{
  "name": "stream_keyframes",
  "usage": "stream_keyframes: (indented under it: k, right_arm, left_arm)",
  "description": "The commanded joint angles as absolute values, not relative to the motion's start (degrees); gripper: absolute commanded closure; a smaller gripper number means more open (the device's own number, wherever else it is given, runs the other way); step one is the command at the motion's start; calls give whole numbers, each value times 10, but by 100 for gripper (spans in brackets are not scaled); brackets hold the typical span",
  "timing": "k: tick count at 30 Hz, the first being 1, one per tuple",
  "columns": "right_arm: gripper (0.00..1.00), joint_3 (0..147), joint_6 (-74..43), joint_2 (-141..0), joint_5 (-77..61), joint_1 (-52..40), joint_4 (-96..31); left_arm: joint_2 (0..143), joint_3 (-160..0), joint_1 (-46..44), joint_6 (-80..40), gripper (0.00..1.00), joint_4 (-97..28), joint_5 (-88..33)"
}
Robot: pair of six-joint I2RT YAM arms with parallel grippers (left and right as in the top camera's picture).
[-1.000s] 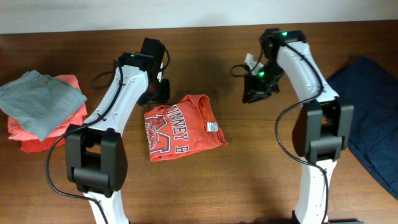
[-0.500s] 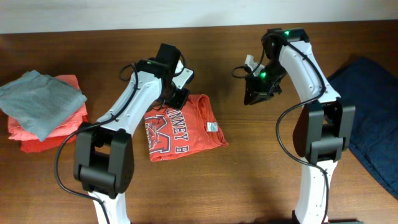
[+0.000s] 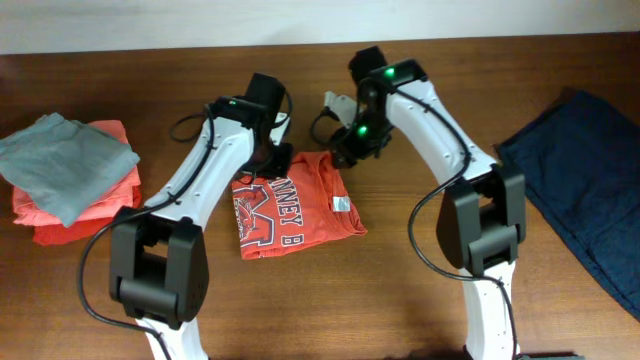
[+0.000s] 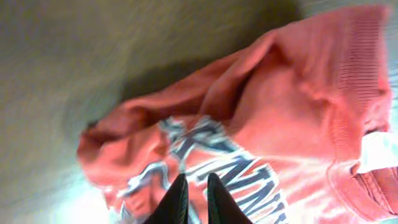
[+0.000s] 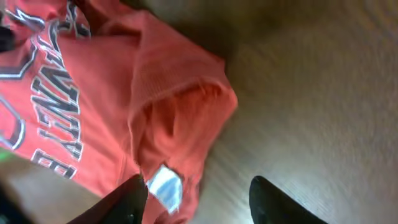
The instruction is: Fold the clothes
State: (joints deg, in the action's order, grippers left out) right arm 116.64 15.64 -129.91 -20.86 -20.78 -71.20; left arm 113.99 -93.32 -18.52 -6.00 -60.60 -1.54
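Since half a second back, right gripper (image 5: 198, 193) swung left, jaws wide, over the far right corner of the soft, limp T-shirt (image 3: 295, 210) lying mid table (image 3: 400, 300); left gripper (image 4: 194, 183) nearly closed above its far left; we'd pinch both far corners.

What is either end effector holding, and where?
The right end effector is open above the orange T-shirt, holding nothing. The left end effector sits nearly shut over its lettering; whether it pinches cloth cannot be told.
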Motion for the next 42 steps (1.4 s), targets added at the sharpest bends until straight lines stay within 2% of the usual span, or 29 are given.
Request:
stream_keyframes:
  k: [1, 4, 9, 15, 28, 33, 34, 37, 38, 42]
  right_arm:
    - [34, 1172, 154, -1287, -179, -226, -691]
    - [31, 1172, 145, -1289, -180, -233, -678]
    - [32, 1172, 145, -1305, -179, -244, -670]
    - [39, 1167, 145, -1316, -179, -259, -649]
    - [47, 1139, 125, -1317, -180, -276, -619]
    - [57, 1137, 126, -1317, -182, -282, -617]
    - [62, 1137, 126, -1317, -182, -284, -617]
    - [90, 1137, 125, -1319, -181, -286, -617]
    - [96, 1137, 123, -1321, -180, -286, -617]
    - [96, 1137, 67, -1324, -100, -272, -615]
  left_arm:
    - [1126, -925, -161, -164, 84, -640, 13]
    - [1126, -923, -148, -189, 82, -654, 11]
    - [1127, -891, -149, -190, 82, -630, 11]
    - [1127, -813, -149, -202, 82, -567, 9]
    - [1127, -803, -149, -202, 81, -557, 9]
    - [1127, -803, -149, -202, 81, -557, 9]
    - [1127, -803, -149, -202, 81, -558, 9]
    - [1127, -803, -149, -202, 80, -558, 9]
    - [1127, -803, -149, -202, 81, -558, 9]
    - [1127, -803, -149, -201, 81, -559, 9]
